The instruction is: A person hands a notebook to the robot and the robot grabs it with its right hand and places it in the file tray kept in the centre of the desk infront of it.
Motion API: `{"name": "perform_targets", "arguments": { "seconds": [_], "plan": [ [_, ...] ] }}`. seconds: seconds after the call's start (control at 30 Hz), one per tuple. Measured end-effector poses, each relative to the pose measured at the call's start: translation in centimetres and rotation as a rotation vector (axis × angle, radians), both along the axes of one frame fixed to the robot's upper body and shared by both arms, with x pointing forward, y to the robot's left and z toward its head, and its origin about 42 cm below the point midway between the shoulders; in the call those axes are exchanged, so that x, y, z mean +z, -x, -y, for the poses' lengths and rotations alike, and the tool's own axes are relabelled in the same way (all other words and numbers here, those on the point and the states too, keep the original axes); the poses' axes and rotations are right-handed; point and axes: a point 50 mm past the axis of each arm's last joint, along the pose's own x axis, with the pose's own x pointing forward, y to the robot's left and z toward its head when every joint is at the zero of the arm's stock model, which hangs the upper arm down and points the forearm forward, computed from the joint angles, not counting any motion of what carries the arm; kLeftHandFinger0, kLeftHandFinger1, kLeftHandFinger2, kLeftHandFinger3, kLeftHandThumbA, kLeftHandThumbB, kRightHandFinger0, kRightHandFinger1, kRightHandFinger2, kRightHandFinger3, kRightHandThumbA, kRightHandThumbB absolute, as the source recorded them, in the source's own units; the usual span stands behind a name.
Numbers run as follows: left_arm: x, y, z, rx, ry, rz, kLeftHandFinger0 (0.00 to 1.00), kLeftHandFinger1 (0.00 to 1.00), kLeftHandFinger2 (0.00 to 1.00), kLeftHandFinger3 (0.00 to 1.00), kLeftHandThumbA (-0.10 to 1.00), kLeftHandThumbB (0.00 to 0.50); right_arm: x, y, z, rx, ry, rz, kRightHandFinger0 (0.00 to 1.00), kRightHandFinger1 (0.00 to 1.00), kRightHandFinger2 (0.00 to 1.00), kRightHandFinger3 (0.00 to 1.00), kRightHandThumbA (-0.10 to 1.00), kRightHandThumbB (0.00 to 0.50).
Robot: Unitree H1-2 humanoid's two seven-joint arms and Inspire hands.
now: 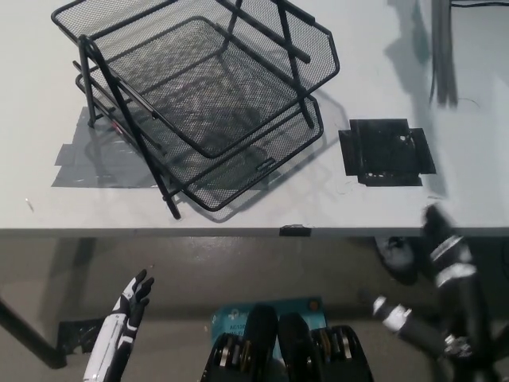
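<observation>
A black wire-mesh file tray [208, 103] with stacked tiers stands on the white desk [398, 203], left of centre, and nothing lies in its top tier. The notebook is in view edge-on at the top right, and a person's shoe shows under the desk edge. My black right hand [445, 310] reaches up over the desk's front edge at the lower right, fingers spread and holding nothing. My white left hand [127, 314] rests at the lower left, below the desk edge, with its dark fingers stretched out and empty.
A black square patch [387, 151] lies on the desk right of the tray. Grey tape [83, 163] marks the desk at the tray's left. The grey notebook, seen edge-on, runs down at the top right. A dark object [398, 259] sits on the floor under the desk edge.
</observation>
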Motion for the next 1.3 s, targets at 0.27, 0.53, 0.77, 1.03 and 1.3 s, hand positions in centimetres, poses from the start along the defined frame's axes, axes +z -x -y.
{"name": "perform_targets", "arguments": {
  "seconds": [0.27,0.53,0.77,1.03,1.3],
  "plan": [
    [-0.1,0.3,0.0,0.0,-0.001,0.002,1.0,1.0,1.0,1.0,1.0,0.414,4.6,-3.6,0.9,-0.096,-0.017,0.123,1.0,1.0,1.0,1.0,1.0,0.332],
    [0.1,0.1,-0.1,0.0,-0.002,0.011,1.0,1.0,1.0,1.0,1.0,0.423,6.1,-5.7,0.8,-0.121,-0.027,0.127,1.0,1.0,1.0,1.0,1.0,0.371],
    [0.1,0.0,-0.1,0.001,-0.004,0.013,1.0,1.0,1.0,1.0,1.0,0.436,7.1,-8.0,0.1,-0.114,-0.015,0.102,1.0,1.0,1.0,1.0,1.0,0.346],
    [0.3,-0.3,-0.1,-0.001,-0.007,0.02,1.0,1.0,1.0,1.0,1.0,0.44,7.6,-11.3,-0.6,-0.108,-0.001,0.062,1.0,1.0,1.0,1.0,1.0,0.359],
    [0.5,-0.6,0.0,-0.003,-0.008,0.03,1.0,1.0,1.0,1.0,1.0,0.433,8.9,-14.8,-0.4,-0.115,0.031,0.037,1.0,1.0,1.0,1.0,1.0,0.308]
  ]
}}
